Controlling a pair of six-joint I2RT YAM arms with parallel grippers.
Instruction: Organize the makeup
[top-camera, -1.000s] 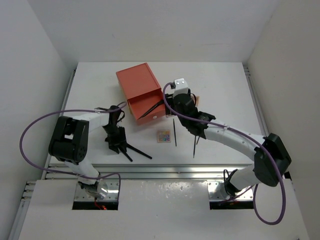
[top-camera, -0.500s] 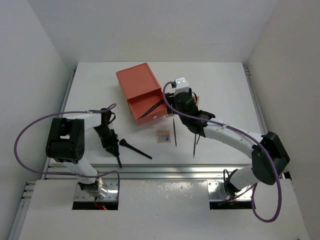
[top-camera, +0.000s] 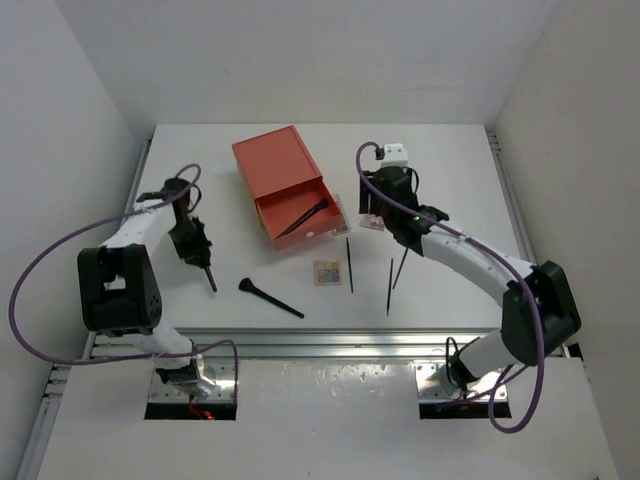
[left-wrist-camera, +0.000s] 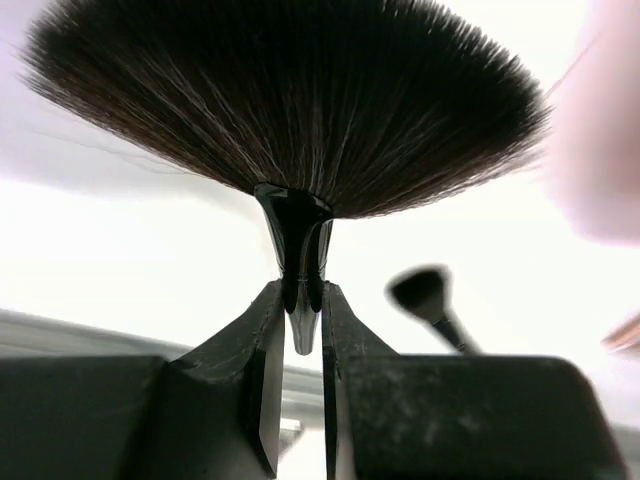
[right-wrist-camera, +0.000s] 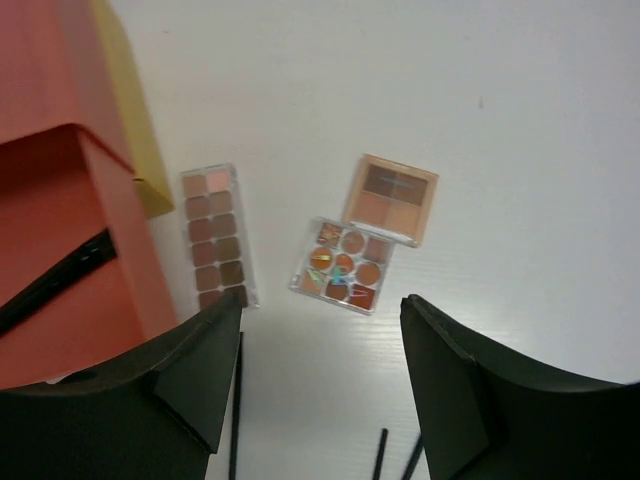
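From above, the left tool (top-camera: 192, 244) is seen at the left side of the white worktop (top-camera: 440, 160). It is shut tight on a black fan brush (top-camera: 208, 278), whose thin handle pokes out toward the near edge. An orange box (top-camera: 275, 165) is set at the back with its drawer pulled out, and one black brush (top-camera: 303, 218) is laid inside, so the brushes are probably meant to be gathered there. A second brush (top-camera: 270, 298), a small square palette (top-camera: 327, 272) and thin dark sticks (top-camera: 349, 265) are left lying in front of the box. In the left wrist view, the fan brush is pinched at its hard, shiny neck between the two fingers (left-wrist-camera: 262, 340), just under the hair, likely so the soft fluffy fan is not squashed. In the right wrist view, the right tool (right-wrist-camera: 322, 310) is held wide and empty above three flat palettes. A long brown palette (right-wrist-camera: 217, 237) is seen just beside the box, and a clear square palette (right-wrist-camera: 345, 265) with mixed round colours has a peach palette (right-wrist-camera: 390, 200) right against it. The wide gap is probably kept so that a smooth, hard case can be taken by its edges.
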